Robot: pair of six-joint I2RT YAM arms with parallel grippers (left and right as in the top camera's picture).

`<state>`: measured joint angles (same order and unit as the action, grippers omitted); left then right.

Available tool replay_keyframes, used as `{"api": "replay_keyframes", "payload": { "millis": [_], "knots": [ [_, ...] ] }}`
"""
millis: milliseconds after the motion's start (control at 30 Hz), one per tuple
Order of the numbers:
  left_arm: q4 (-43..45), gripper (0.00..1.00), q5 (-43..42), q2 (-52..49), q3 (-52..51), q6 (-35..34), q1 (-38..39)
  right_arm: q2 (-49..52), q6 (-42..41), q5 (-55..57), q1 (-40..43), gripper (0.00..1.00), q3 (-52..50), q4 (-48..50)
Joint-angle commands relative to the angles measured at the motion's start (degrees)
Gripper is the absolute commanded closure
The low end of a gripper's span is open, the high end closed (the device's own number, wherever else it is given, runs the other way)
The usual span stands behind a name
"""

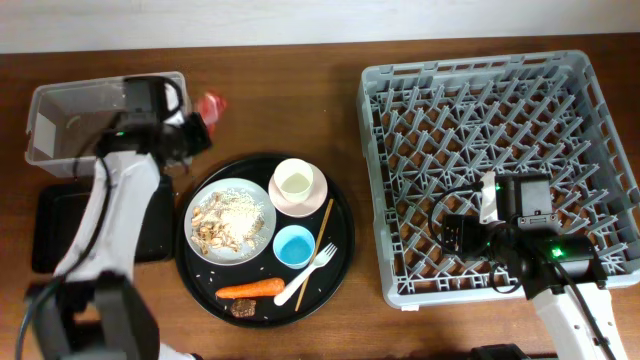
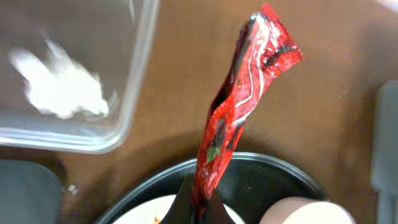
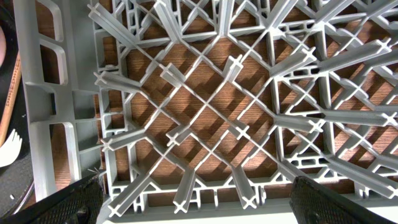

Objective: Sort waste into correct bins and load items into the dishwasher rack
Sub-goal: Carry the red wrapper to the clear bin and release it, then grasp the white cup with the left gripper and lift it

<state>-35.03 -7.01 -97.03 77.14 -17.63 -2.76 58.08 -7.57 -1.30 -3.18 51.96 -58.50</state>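
One red snack wrapper [image 2: 249, 93] is the piece in hand: the left gripper [image 2: 196, 211] has its jaws pinched tight on one end, and the rest of the crinkled foil stands away from the fingers. On the overhead view I see it just right of the clear plastic tub [image 1: 60, 120], past the far-left rim of the round black tray [image 1: 340, 250]. The left wrist camera shows a crumpled white tissue [image 2: 59, 90] lying inside the tub. The flat black tray [image 1: 55, 225] sits directly on the near side of the tub.

On the round tray I count a white plate [image 1: 232, 220] heaped with rice and crumbs, a pink bowl [image 1: 312, 195] with a white cup [image 1: 293, 181] sitting in it, a light blue cup [image 1: 294, 245], a white fork [image 1: 305, 275], a wooden chopstick [image 1: 324, 225], an orange carrot [image 1: 250, 290] and a small brown chunk [image 1: 241, 308].

Right of all that is the grey dishwasher rack [image 1: 400, 90]. My right gripper [image 3: 196, 186] hangs over its near-left part, jaws spread wide with nothing between them, only lattice and pegs below.
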Motion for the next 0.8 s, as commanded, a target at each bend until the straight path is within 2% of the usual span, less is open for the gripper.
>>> {"api": "replay_keyframes", "payload": {
  "millis": [0, 100, 133, 167, 200, 233, 300, 367, 467, 533, 600, 633, 767],
  "knots": [
    [5.7, 1.0, 10.1, 3.7, 0.0, 1.9, -3.7, -0.1, -0.2, 0.9, 0.3, 0.01, 0.9, 0.0],
    [10.3, 0.99, 12.9, 1.4, 0.0, 1.9, -8.1, -0.1, -0.2, 0.9, 0.3, 0.01, 0.9, 0.0],
    [11.0, 0.94, 12.9, -0.1, 0.0, 1.9, -9.2, -0.1, -0.2, 0.9, 0.3, 0.01, 0.9, 0.0],
    [11.1, 0.61, 12.8, -2.1, 0.0, 1.9, -9.9, -0.1, -0.2, 0.9, 0.3, 0.01, 0.9, 0.0],
    [11.2, 0.49, 12.9, -2.5, 0.0, 1.9, -9.9, -0.1, -0.2, 0.9, 0.3, 0.01, 0.9, 0.0],
    [12.0, 0.42, 12.8, -2.7, 0.0, 2.6, -9.9, -0.1, -0.2, 0.9, 0.3, 0.01, 0.9, 0.0],
    [13.5, 0.4, 11.9, -2.4, 1.0, 3.5, -9.9, -0.1, -0.2, 0.9, 0.3, 0.01, 0.9, 0.0],
    [12.5, 0.4, 7.5, -2.2, 3.4, 3.6, -9.9, -0.1, -0.2, 0.9, 0.3, 0.01, 0.9, 0.0],
    [8.7, 0.47, 0.2, -1.7, 4.5, 3.6, -8.4, -0.1, -0.2, 0.9, 0.3, 0.01, 0.9, 0.0],
    [0.1, 0.48, -4.3, -1.6, 4.5, 3.6, -2.5, -0.1, -0.2, 0.9, 0.3, 0.01, 0.9, 0.0],
    [-7.7, 0.42, -4.2, -1.9, 4.5, 3.7, 3.7, -0.1, -0.2, 0.9, 0.3, 0.01, 0.9, 0.0],
    [-11.0, 0.42, -4.2, -2.3, 4.5, 3.6, 7.1, -0.1, -0.2, 0.9, 0.3, 0.01, 0.9, 0.0],
    [-14.8, 0.43, -3.5, -4.6, 3.1, 3.6, 15.7, -0.1, -0.2, 0.9, 0.3, 0.01, 0.9, -0.1]
  ]
}}
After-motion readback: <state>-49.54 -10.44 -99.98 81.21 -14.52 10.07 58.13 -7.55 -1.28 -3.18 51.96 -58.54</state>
